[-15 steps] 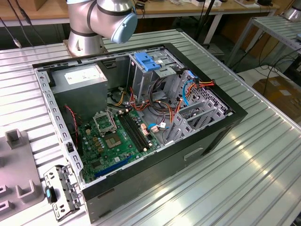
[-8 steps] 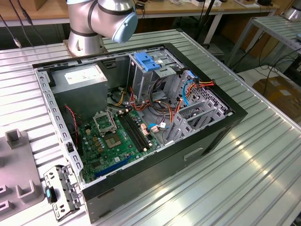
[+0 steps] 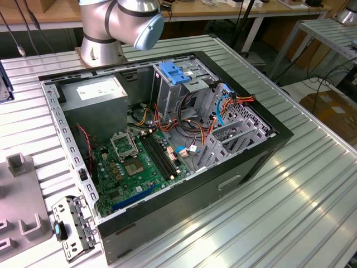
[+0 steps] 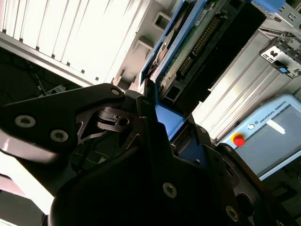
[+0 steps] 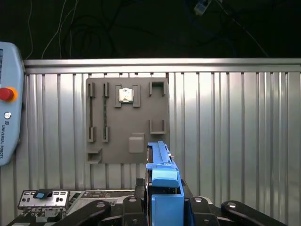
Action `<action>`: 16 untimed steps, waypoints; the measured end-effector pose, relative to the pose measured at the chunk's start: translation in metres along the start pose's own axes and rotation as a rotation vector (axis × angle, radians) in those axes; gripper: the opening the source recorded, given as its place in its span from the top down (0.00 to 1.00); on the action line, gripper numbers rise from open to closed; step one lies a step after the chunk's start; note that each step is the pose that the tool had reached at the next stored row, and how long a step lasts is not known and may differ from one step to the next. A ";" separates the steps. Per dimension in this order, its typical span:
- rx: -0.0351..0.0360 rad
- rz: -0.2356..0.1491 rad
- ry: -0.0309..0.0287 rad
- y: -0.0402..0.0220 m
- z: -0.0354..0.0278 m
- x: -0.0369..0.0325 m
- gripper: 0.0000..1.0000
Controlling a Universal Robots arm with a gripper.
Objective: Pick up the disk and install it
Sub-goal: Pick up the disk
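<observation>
Clamped on the disk (image 5: 159,157), the claw (image 5: 162,188) grips it by the blue frame, so the disk hangs in the grip, off the ribbed table (image 5: 235,141) and apart from the computer case (image 3: 234,173). Pick-up looks done; the step in hand, I judge, is the carry toward the case. Installing would call for squaring the frame to the grey drive cage (image 3: 170,97) under its blue bracket (image 3: 175,72), with the plug end toward the loose cables (image 3: 223,106), then a straight, gentle push. In the first wrist view the disk stands edge-on, a thin blue strip, and beyond it lie a small metal bracket (image 5: 44,197), a grey holder plate (image 5: 127,120) with a square chip (image 5: 125,95), and a control pendant (image 5: 7,108). The second wrist view gives what that edge hides: the green circuit board (image 4: 190,40) and its row of pins. The exterior view supplies the goal, the open case, with the holder plate at the exterior view's near left and the arm's base (image 3: 111,33) at the far side.
</observation>
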State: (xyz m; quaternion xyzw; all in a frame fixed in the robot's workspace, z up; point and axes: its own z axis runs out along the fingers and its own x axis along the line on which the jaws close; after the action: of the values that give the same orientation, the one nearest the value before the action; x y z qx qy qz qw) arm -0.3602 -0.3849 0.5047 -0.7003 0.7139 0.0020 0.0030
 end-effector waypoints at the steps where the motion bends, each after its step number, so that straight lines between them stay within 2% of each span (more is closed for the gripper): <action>1: 0.0000 0.000 0.0000 -0.0021 0.0000 0.0002 0.63; 16: -0.0001 0.000 0.0001 -0.0272 0.0000 0.0040 0.63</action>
State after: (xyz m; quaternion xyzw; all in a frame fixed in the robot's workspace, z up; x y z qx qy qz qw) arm -0.3331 -0.3894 0.5047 -0.7003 0.7139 0.0020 0.0029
